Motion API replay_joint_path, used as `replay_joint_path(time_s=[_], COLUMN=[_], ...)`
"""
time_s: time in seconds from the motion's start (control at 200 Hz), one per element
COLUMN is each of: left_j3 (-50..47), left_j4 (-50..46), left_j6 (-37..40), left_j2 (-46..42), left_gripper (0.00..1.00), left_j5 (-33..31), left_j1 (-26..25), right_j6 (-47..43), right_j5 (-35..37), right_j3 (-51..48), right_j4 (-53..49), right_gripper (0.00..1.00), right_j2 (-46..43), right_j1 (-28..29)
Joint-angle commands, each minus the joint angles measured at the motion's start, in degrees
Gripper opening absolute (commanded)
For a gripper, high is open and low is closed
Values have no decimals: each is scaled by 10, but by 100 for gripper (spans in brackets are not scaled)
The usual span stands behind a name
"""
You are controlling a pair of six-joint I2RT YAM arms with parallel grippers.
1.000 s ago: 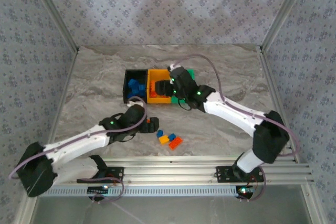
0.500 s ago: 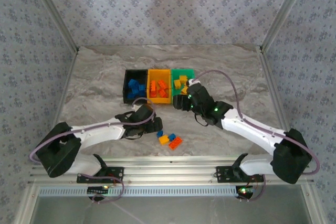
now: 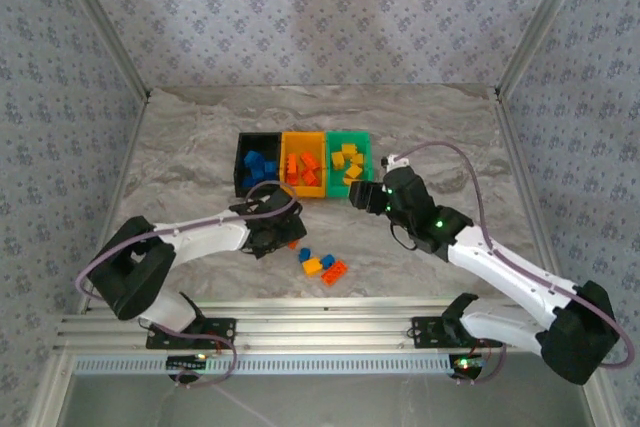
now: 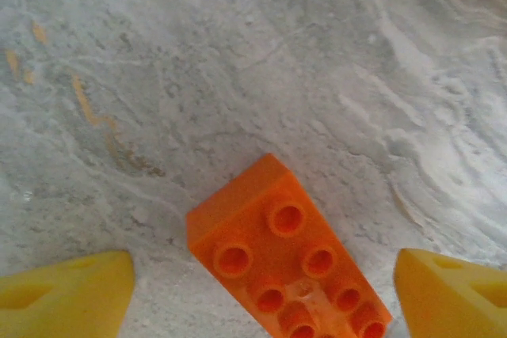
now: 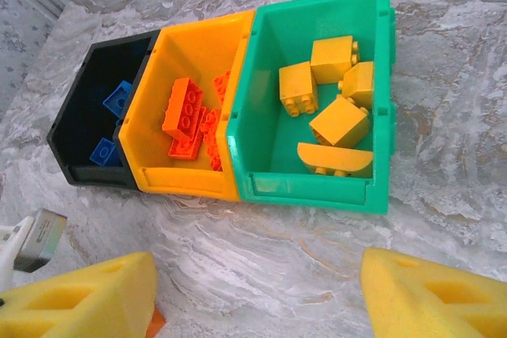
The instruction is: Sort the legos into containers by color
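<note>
L gripper (image 4: 257, 294) poised over orange brick (image 4: 285, 263) on table (image 4: 238, 53), fingers (image 4: 63, 290) spread either side, not touching. Brick's long axis runs diagonal across the gap; near end cut off, so fit prob. tight. R gripper (image 5: 257, 290) spread, empty, farther off by green bin (image 5: 317, 191).

Bins (image 5: 309, 193) ahead of right claw (image 5: 257, 294).
Black bin (image 5: 79, 160): blue bricks (image 5: 119, 94); yellow bin (image 5: 186, 182): orange bricks (image 5: 181, 108); green bin (image 5: 273, 77): yellow bricks (image 5: 338, 120). Loose orange brick (image 4: 277, 251) within left claw (image 4: 260, 292).
</note>
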Motion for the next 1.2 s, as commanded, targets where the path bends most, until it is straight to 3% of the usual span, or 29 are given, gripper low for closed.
replay_joint_path(time_s=[0.0, 0.53, 0.635, 0.845, 1.014, 1.129, 1.194], left_j3=[14, 21, 38, 104, 155, 153, 176], left_j4=[16, -2, -25, -77, -30, 88, 108], left_j6=[-18, 41, 70, 157, 260, 331, 346], left_j2=[60, 55, 42, -32, -38, -14, 13], left_gripper=[78, 31, 25, 25, 29, 35, 36], left_j5=[77, 86, 67, -57, -223, -234, -231], left_j1=[4, -8, -16, -48, -70, -57, -38], right_j6=[9, 15, 31, 39, 47, 53, 58], right_j5=[20, -3, -4, -5, -4, -5, -7], right_j3=[-14, -33, -38, -50, -67, -72, -71], right_j4=[-3, -9, -10, -17, -17, -25, -33], right_gripper=[70, 71, 71, 71, 71, 71, 71], right_j2=[-24, -61, -65, -83, -96, -98, -100], right_j1=[-6, -37, -39, -43, -44, -45, -44])
